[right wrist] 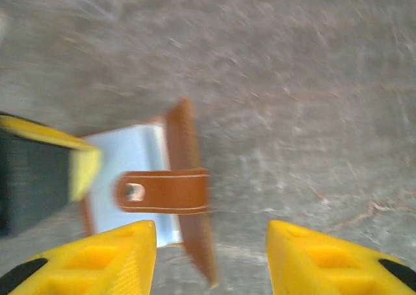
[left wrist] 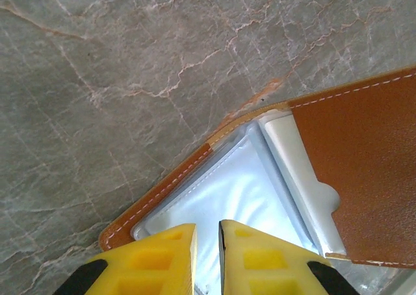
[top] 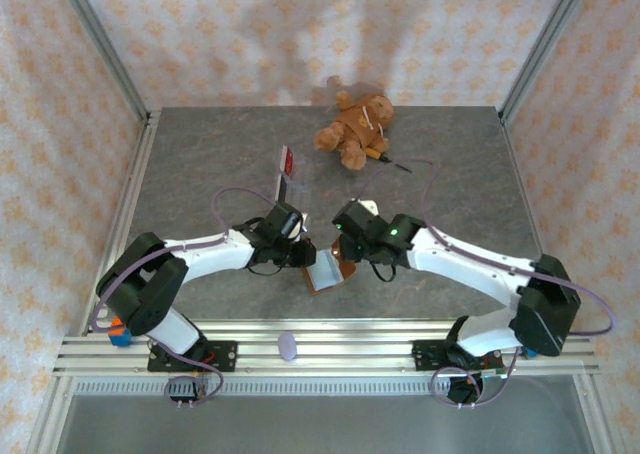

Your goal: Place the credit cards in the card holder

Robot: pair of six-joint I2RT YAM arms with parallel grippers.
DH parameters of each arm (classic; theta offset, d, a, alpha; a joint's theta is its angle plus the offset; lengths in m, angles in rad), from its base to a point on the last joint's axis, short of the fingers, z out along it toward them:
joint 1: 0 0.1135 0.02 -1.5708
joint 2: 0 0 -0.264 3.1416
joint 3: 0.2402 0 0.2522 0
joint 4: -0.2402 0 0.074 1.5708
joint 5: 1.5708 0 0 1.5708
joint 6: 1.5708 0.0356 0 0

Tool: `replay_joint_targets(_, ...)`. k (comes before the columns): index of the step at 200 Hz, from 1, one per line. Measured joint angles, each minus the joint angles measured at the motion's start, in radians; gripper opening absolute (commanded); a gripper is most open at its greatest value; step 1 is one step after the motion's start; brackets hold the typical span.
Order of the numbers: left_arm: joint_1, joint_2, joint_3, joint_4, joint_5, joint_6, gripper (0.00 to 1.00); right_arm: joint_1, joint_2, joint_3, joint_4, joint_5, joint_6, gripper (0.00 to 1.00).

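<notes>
Marble table (top: 200, 154), card holder (top: 325, 272) open at its near edge — between both arms.
Pinched nearly closed on the clear sleeve (left wrist: 240, 191) with the left gripper (left wrist: 208, 236); right gripper (right wrist: 211, 262) spread wide, empty. Looked light, floppy, slick (plastic especially) — better taken by the stiffer leather edge (left wrist: 162, 191).

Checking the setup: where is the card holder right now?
Top view: the card holder lies at the near centre of the table, between the left hand and the right hand.
</notes>
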Motion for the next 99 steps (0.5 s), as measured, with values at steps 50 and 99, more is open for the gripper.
replay_joint_targets(50,0.0,0.0,0.002,-0.003,-0.01,0.005,0.19,-0.009,0.024,-0.037,0.218,-0.34,0.016,0.55)
replay_joint_targets(99,0.003,-0.01,0.002,-0.015,-0.009,0.005,0.19,-0.019,0.136,-0.098,0.245,-0.328,0.008,0.52)
